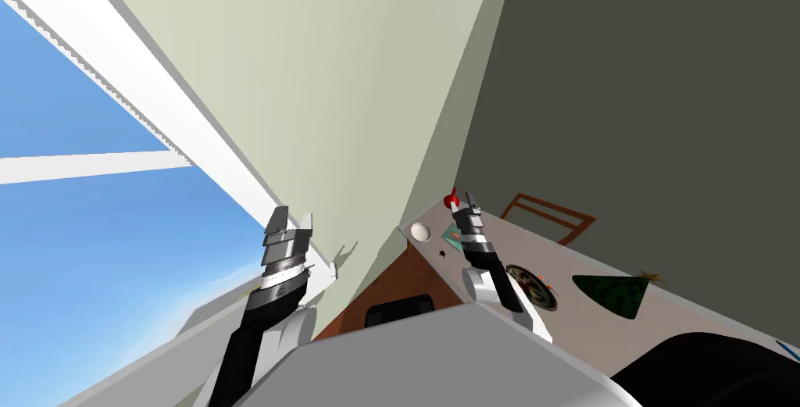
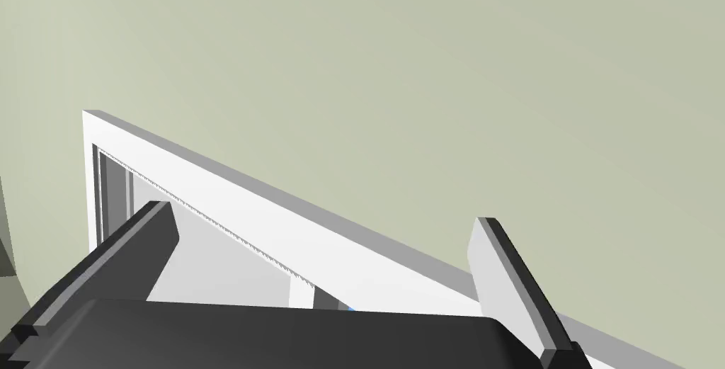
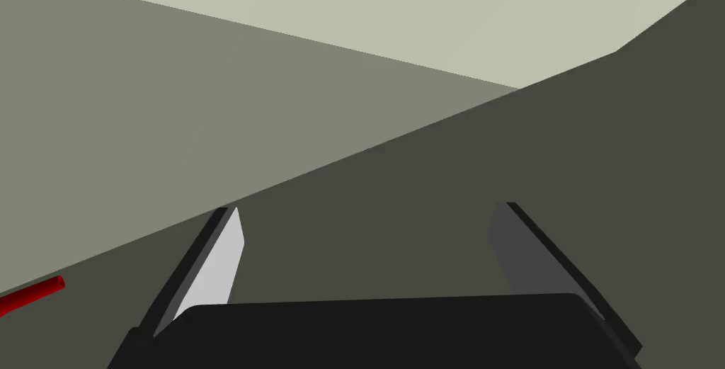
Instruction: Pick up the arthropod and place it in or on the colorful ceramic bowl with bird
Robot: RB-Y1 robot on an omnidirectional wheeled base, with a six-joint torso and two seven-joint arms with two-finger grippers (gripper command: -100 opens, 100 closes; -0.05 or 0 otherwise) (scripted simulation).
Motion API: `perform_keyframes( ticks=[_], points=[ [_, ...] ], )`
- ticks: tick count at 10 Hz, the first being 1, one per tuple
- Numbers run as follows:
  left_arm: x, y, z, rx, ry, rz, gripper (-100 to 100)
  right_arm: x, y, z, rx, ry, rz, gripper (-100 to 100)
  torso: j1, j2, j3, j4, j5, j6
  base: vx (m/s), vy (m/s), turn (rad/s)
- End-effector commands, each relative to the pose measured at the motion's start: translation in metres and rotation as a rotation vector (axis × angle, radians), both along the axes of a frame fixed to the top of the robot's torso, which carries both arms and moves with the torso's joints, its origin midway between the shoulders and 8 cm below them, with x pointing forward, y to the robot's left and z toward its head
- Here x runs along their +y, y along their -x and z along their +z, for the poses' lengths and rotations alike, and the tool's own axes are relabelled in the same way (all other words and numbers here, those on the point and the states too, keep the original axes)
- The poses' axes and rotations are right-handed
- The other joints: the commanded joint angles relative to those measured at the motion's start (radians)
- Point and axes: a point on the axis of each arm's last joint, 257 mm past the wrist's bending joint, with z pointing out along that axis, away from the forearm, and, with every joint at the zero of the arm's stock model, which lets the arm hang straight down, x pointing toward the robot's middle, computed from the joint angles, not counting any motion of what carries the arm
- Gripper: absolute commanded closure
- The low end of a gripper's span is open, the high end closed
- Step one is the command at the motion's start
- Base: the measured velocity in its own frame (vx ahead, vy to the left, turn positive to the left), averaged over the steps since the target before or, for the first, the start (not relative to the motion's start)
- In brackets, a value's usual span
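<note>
Reach stage, nothing picked up yet: my right gripper hangs above the far end of the pale table, blades spread wide and empty. The right wrist view confirms the gap between them holds nothing but wall beyond. A red object sits just beside the fingertips, and a sliver of it shows at the edge of the wrist picture.

The arthropod — I take it to be the small dark speck on the tabletop, too tiny to be certain — lies beside the right forearm, between a white round thing and the patterned bowl. The bowl rests on the same table, partly hidden by my arm, with a dark green cone beyond it.

My left gripper is raised by the window, well apart from the table, its blades likewise released.

Next, as I judge it, the right wrist must pitch down — it looks at the wall, not the tabletop — then draw back over the speck and descend with the blades straddling it. So small a target leaves little margin.
</note>
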Motion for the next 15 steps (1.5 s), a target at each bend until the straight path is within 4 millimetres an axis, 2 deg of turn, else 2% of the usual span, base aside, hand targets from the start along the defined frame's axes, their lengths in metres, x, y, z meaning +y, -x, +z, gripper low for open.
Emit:
perform_keyframes(
  ticks=[1,4,7,10,11,13,14,15],
  points=[
    [0.0,0.0,0.0,0.0,0.0,0.0,0,0.001,-0.003,-0.006,0.021,0.042,0.004,-100,0.0,0.0,0.0,0.0,0.0,0.0,-0.007,0.005,0.038],
    [0.0,0.0,0.0,0.0,0.0,0.0,0,0.002,-0.01,-0.03,0.095,0.168,0.0,-100,0.0,0.001,0.001,0.0,0.0,0.0,-0.023,0.01,0.064],
    [0.0,0.0,0.0,0.0,0.0,0.0,0,-0.003,-0.018,-0.069,0.2,0.345,-0.021,-100,0.001,0.003,0.002,0.001,0.0,0.0,-0.044,0.021,0.122],
    [0.0,0.0,0.0,0.0,0.0,0.0,0,-0.016,-0.022,-0.115,0.319,0.552,-0.046,-100,0.001,0.003,0.002,0.001,0.0,0.0,-0.05,0.03,0.137],
    [0.0,0.0,0.0,0.0,0.0,0.0,0,-0.016,-0.022,-0.117,0.323,0.559,-0.047,-100,0.002,0.003,0.002,0.001,0.0,0.0,-0.037,0.022,0.036],
    [0.0,0.0,0.0,0.0,0.0,0.0,0,-0.029,-0.022,-0.15,0.404,0.71,-0.063,-100,0.001,0.002,0.001,0.001,0.0,0.0,-0.043,0.027,0.145],
    [0.0,0.0,0.0,0.0,0.0,0.0,0,-0.03,-0.022,-0.153,0.41,0.715,-0.063,-100,0.001,0.003,0.002,0.001,0.0,0.0,-0.041,0.017,0.046],
    [0.0,0.0,0.0,0.0,0.0,0.0,0,-0.038,-0.021,-0.171,0.453,0.796,-0.07,-100,0.001,0.003,0.002,0.001,0.0,0.0,-0.039,0.019,0.135]
  ],
)
